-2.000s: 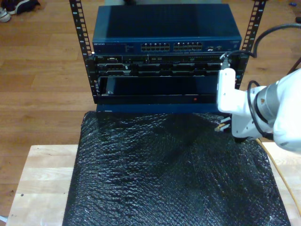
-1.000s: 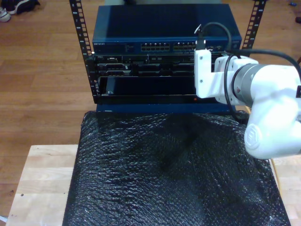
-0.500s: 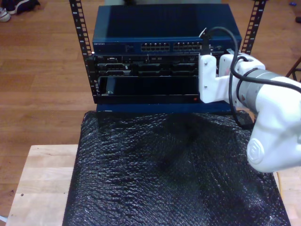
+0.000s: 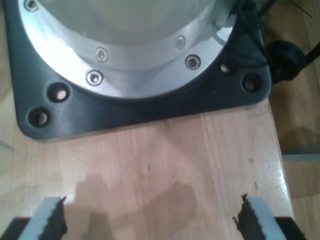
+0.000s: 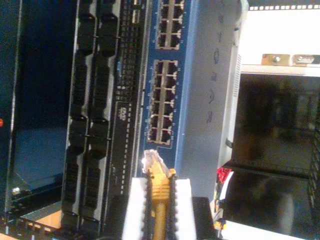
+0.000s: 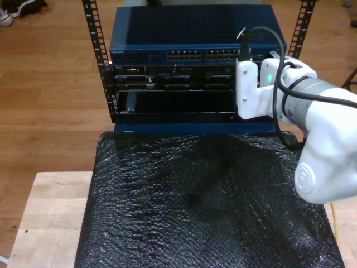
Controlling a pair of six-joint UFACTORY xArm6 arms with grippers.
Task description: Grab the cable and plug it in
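The yellow cable (image 5: 159,200) is clamped between the white pads (image 5: 182,205) of my second gripper (image 5: 159,192), which is shut on it. Its clear plug (image 5: 152,162) sticks out ahead of the fingertips. The plug points at the blue switch (image 5: 200,100) and hovers just short of the end of a block of ports (image 5: 162,107), not inserted. In the exterior view my second arm (image 6: 312,128) reaches toward the rack from the exterior view's right, its white wrist mount (image 6: 249,92) in front of the switch (image 6: 195,33). My first gripper (image 4: 152,220) stands open over bare wood.
A black bubble-wrap mat (image 6: 195,195) covers the wooden table (image 6: 50,223) in front of the rack. Below the switch sit dark rack units (image 6: 167,84). A robot base plate (image 4: 140,100) is bolted to the wood near my first gripper. A strand of yellow cable (image 6: 333,218) trails at the exterior view's lower right.
My second arm has risen from the mat to the switch front with the cable, swung toward the exterior view's left, then shifted slightly. In the last half second it barely moved.
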